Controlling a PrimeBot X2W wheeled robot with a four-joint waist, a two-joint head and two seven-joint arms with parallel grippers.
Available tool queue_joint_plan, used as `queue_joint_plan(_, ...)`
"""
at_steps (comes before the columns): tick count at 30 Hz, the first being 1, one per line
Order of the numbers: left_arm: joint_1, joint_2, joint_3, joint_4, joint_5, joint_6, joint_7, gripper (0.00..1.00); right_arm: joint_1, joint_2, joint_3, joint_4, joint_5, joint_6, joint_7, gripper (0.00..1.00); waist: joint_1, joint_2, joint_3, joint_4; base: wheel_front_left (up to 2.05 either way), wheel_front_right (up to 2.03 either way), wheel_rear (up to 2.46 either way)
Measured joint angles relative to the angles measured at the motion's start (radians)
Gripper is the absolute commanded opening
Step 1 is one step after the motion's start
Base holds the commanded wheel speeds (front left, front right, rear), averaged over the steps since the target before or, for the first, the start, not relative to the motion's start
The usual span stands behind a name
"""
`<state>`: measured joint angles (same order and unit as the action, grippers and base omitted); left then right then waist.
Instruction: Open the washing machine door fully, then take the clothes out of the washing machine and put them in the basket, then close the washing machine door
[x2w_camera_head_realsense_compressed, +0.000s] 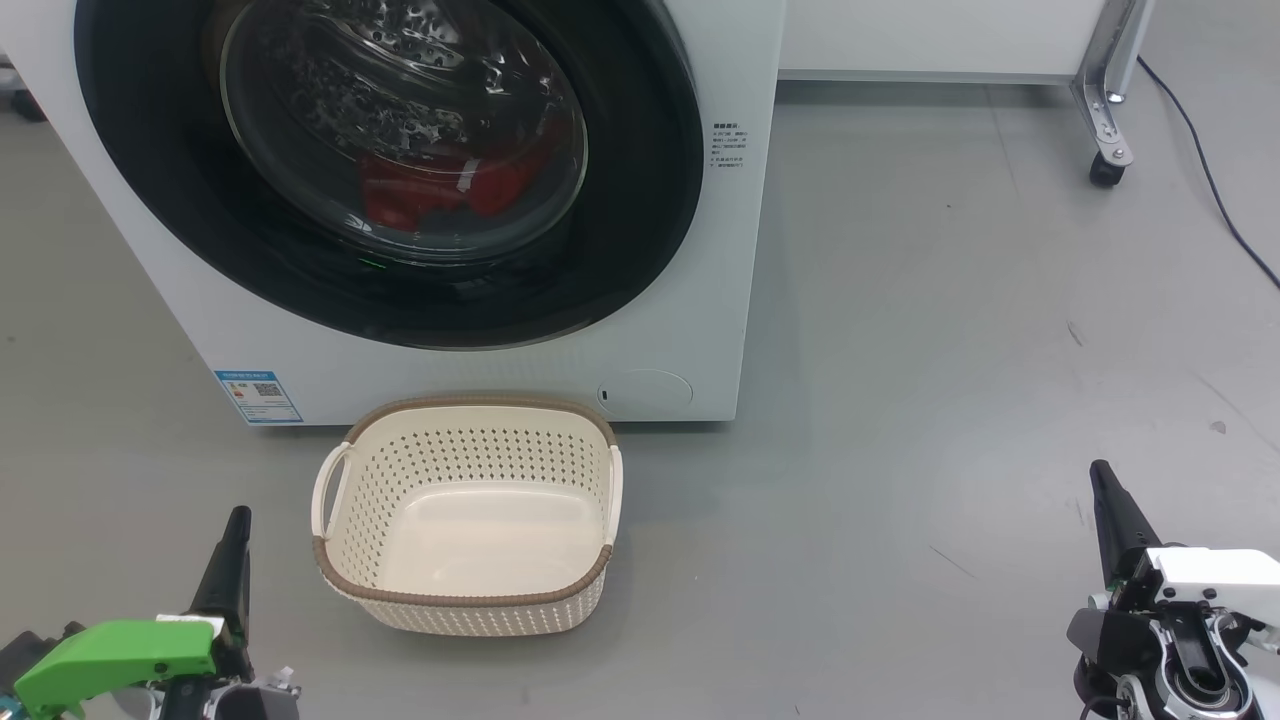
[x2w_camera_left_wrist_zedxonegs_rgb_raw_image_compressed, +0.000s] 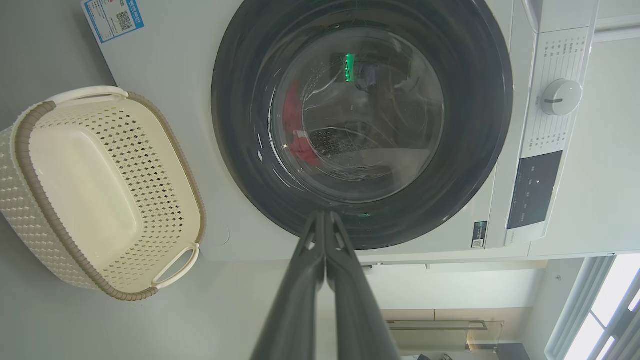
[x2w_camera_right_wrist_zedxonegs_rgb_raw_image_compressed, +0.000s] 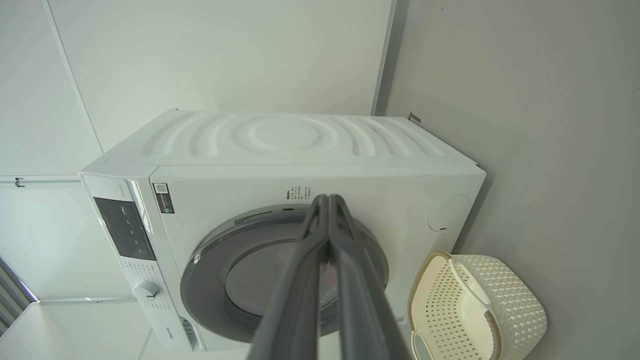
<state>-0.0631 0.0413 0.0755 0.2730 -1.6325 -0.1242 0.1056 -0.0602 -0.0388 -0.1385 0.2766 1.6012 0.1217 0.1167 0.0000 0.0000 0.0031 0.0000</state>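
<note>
Two grippers pressed shut and empty, well short of the washing machine: left gripper before its left front corner, right gripper far out past its right side. Closed flush against the white front, the washing machine door, black rim nearly reaching the machine's right edge. Behind the glass, the clothes, red, low in the drum, perhaps more than one garment, blurred by reflections. The basket empty, just in front of the machine's bottom edge, beneath the door. Wide bare grey floor to the machine's right; a wheeled metal leg and a dark cable beyond that side.
</note>
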Motion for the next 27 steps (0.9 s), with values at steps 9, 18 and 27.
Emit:
queue_joint_plan(9, 0.000, 0.000, 0.000, 0.000, 0.000, 0.000, 0.000, 0.00, 0.000, 0.000, 0.000, 0.000, 0.000, 0.000, 0.000, 0.00, 0.0000, 0.0000, 0.000, 0.000, 0.00, 0.00, 0.00)
queue_joint_plan(18, 0.044, -0.028, -0.013, 0.063, -0.003, 0.000, -0.002, 1.00, 0.066, 0.033, 0.002, 0.059, 0.000, -0.001, -0.001, 1.00, 0.0000, 0.0000, 0.000, 0.000, 0.00, 0.00, 0.00)
queue_joint_plan(27, 0.044, -0.027, -0.019, 0.046, -0.002, 0.000, -0.030, 1.00, 0.065, 0.032, 0.017, 0.035, -0.011, -0.001, -0.034, 1.00, 0.0000, 0.0000, 0.000, 0.000, 0.00, 0.00, 0.00)
